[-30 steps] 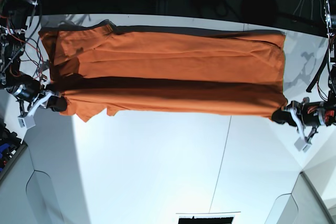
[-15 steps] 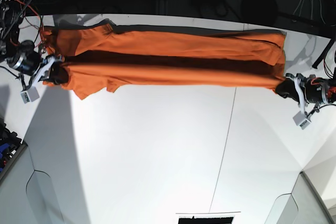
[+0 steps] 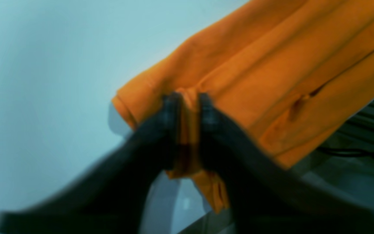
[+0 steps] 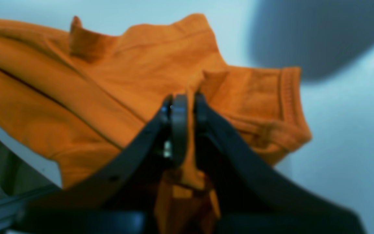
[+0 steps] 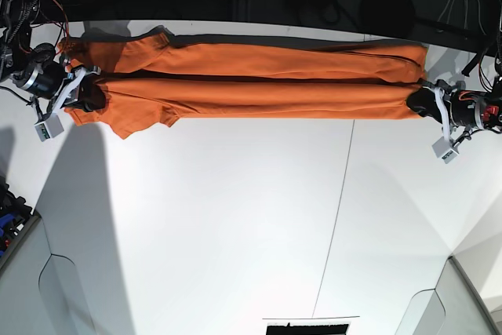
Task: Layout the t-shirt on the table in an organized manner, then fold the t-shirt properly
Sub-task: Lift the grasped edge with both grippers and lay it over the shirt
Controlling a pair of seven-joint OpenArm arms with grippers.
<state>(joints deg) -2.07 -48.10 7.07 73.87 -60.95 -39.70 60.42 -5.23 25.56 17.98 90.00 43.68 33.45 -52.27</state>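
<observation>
The orange t-shirt (image 5: 259, 100) lies as a long narrow band along the far side of the white table (image 5: 220, 225), doubled over lengthwise. One sleeve (image 5: 133, 119) sticks out toward me at the left end. My left gripper (image 5: 421, 103) is at the band's right end. In the left wrist view its blurred fingers (image 3: 172, 107) stand close together with a fold of the t-shirt (image 3: 271, 74) pinched between them. My right gripper (image 5: 85, 93) is at the left end, shut on a fold of the t-shirt (image 4: 109, 84) near the sleeve hem (image 4: 287, 94).
A thin dark seam (image 5: 333, 217) runs across the table from near to far. Dark cables and gear (image 5: 384, 5) sit beyond the far edge. Grey panels (image 5: 47, 288) flank the near corners, and a dark object (image 5: 306, 329) sits at the near edge.
Both grippers carried the shirt's near edge toward the far side. The lifted, shadowed fold has flattened into a narrow band on the table.
</observation>
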